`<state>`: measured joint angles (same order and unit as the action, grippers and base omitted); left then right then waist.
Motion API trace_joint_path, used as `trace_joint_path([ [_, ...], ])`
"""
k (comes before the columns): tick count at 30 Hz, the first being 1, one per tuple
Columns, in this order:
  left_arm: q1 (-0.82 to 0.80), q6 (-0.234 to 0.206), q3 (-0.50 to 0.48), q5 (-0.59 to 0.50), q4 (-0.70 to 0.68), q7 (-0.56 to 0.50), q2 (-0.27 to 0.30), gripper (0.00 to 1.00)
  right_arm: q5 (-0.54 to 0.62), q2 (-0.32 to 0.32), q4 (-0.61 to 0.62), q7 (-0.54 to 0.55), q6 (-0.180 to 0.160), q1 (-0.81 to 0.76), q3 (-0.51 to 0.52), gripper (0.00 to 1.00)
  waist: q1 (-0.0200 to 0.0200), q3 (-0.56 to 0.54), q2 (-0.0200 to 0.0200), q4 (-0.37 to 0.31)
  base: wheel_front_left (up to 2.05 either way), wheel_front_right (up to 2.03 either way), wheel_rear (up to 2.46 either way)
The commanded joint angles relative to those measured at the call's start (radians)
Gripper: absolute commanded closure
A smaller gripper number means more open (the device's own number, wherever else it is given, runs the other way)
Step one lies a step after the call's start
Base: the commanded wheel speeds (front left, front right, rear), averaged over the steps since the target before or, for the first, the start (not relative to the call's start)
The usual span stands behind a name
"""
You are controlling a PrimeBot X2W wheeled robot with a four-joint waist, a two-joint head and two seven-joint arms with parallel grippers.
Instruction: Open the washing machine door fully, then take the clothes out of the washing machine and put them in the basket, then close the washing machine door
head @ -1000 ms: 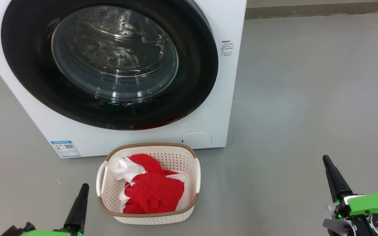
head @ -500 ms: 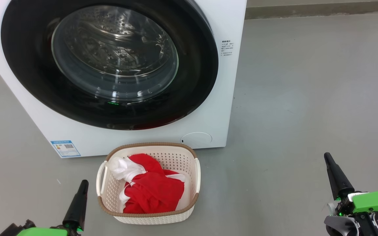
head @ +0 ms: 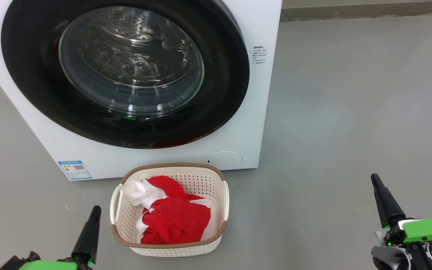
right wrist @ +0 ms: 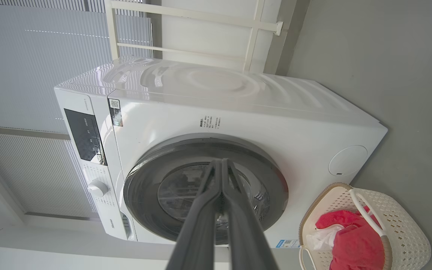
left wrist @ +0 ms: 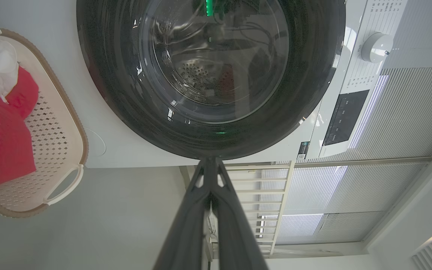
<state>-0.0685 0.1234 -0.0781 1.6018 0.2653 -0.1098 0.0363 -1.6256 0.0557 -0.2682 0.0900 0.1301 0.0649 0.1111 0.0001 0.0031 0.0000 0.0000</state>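
The washing machine door (head: 129,63) sits flush against the white washing machine (head: 255,112), and the drum behind the glass looks bare (reflections make me hedge). The red clothes (head: 174,219) lie heaped in the basket (head: 171,165), parked just in front of the machine for a short drop. The left gripper (head: 96,210) and the right gripper (head: 374,179) hang low on either side, well clear of the basket, fingers pressed together on nothing. I'd judge the job done.

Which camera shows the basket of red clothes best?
The head view: the whole basket shows from above, with the clothes inside. The left wrist view cuts it off at the frame's edge; the right wrist view shows it sideways, cropped at the bottom.
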Motion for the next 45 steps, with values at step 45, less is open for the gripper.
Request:
trace_joint_path([
  [45, -0.040, 0.007, -0.035, 0.007, -0.020, -0.003, 0.014, 1.00, 0.008, 0.003, 0.024, 0.014, 0.001, 0.042, -0.008, 1.00, 0.0000, 0.000, 0.0000, 0.000, 0.00, 0.00, 0.00],
])
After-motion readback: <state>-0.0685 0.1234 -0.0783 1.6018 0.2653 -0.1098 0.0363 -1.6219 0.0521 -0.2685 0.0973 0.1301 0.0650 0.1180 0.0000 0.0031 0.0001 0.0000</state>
